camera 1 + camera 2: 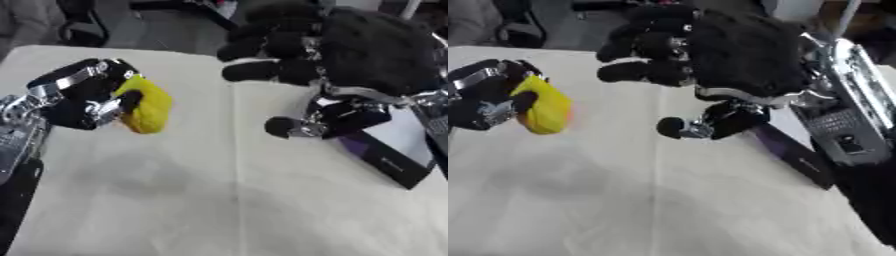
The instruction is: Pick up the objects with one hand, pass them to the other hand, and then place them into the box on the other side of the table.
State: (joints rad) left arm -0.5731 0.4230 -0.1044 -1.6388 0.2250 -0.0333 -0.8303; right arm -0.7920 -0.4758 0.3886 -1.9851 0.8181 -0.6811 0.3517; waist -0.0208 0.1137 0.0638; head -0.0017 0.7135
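My left hand (pixel 83 97) is raised over the left part of the table with its fingers and thumb curled round a soft yellow object (pixel 147 107). The object sticks out to the right of the hand, clear of the table. My right hand (pixel 737 55) hovers at the upper right, palm down, fingers spread and relaxed, thumb (pixel 684 127) pointing left; it holds nothing. A gap of bare cloth separates the two hands.
A dark box with a purple side (pixel 385 160) lies under and behind the right hand at the table's right edge. A white cloth (pixel 219 200) covers the table. Chair legs and floor show beyond the far edge.
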